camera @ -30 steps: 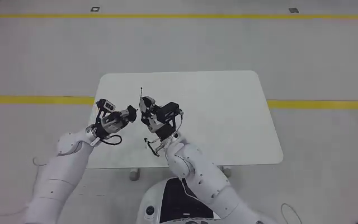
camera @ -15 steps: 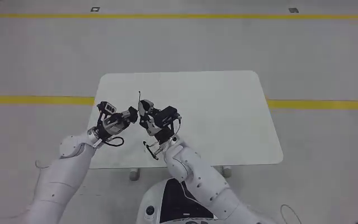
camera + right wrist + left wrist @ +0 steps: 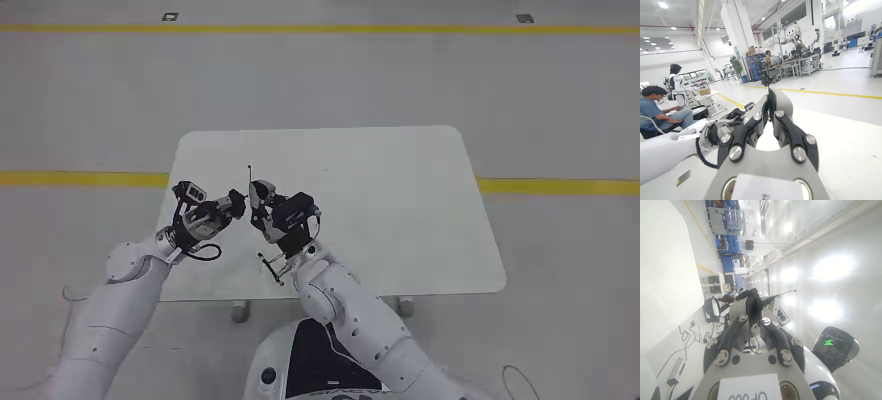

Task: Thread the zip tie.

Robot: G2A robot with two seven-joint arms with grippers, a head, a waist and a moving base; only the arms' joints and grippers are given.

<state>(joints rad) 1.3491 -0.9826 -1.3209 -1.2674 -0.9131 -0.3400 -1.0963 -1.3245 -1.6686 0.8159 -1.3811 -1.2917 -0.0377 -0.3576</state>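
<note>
Right gripper [image 3: 771, 94]: fingers [image 3: 784, 103] clamped on the zip tie [image 3: 768, 87]. It's a thin black strip standing straight out past the tips. Only a short free length shows, the rest is hidden between the pads.

Top view: the zip tie [image 3: 249, 178] is a hairline pointing up-frame from the right gripper [image 3: 257, 191], centre-left of frame, held off the bench [image 3: 400, 200]. The left gripper [image 3: 236, 203] is just beside it on the left, tips facing it, with a small gap between the two.

Left wrist view: the left gripper [image 3: 752, 295] has its fingers [image 3: 739, 307] together at black-covered tips. Can't tell whether anything is pinched between them. Beyond them the zip tie [image 3: 789, 292] reads as a slightly curved wire with a small knob at its end. Head or tail, can't make out.

Both grippers sit over the bench's left part, near its left edge. Most of the bench surface lies to the right and up-frame.
</note>
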